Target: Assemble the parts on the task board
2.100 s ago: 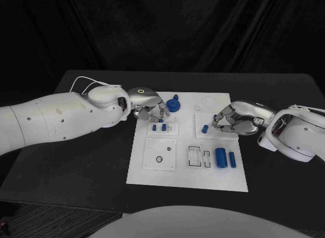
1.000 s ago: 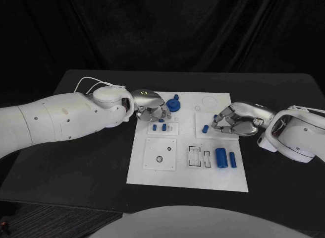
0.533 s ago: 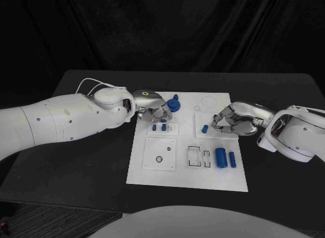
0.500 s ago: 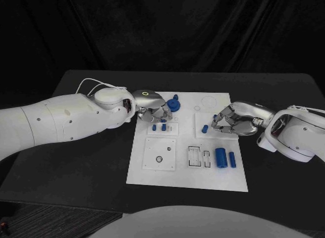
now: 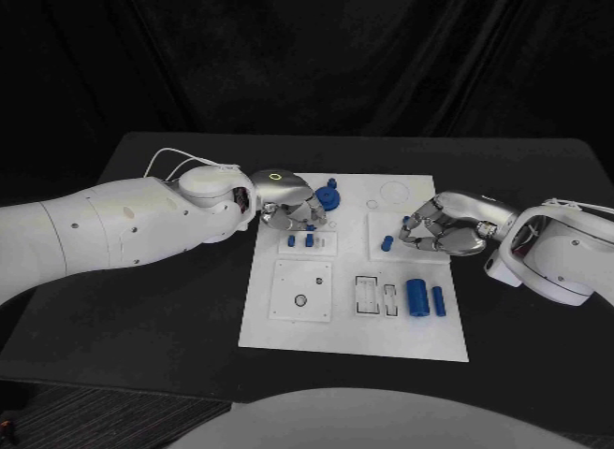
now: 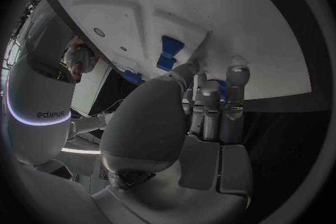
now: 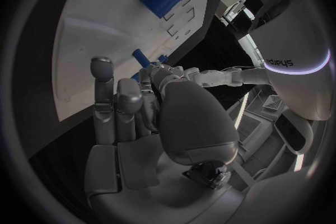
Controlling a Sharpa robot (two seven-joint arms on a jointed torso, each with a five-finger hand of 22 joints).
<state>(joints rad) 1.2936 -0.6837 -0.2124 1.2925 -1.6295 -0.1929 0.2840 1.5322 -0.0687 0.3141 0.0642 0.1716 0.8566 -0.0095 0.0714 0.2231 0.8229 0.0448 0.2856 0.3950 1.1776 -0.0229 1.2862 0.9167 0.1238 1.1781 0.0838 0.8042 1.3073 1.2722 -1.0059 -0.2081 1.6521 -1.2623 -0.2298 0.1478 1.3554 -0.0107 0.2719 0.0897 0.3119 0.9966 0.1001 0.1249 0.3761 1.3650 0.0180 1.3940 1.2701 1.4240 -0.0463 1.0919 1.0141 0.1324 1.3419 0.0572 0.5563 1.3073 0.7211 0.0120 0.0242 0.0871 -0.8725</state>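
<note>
The white task board [image 5: 355, 327] lies mid-table. My left hand [image 5: 287, 210] hovers over its far left corner with fingers curled, beside a round blue part [image 5: 328, 196]. In the left wrist view the fingers [image 6: 210, 106] pinch a small blue part [image 6: 222, 88]. Two blue pegs [image 5: 301, 241] stand in the board just in front of that hand. My right hand [image 5: 442, 232] rests with fingers curled at the board's right side, next to a blue part [image 5: 387, 244]. Whether the right hand holds anything is hidden by its fingers [image 7: 115, 103].
A thick blue cylinder [image 5: 416, 296] and a thin one [image 5: 440, 300] lie at the board's near right, beside rectangular slots [image 5: 377, 295]. A square plate with a round hole [image 5: 303, 290] sits at the near left. Black table [image 5: 145, 309] surrounds the board.
My left hand has crept a little to the right and slightly nearer the front. The right hand has stayed almost still.
</note>
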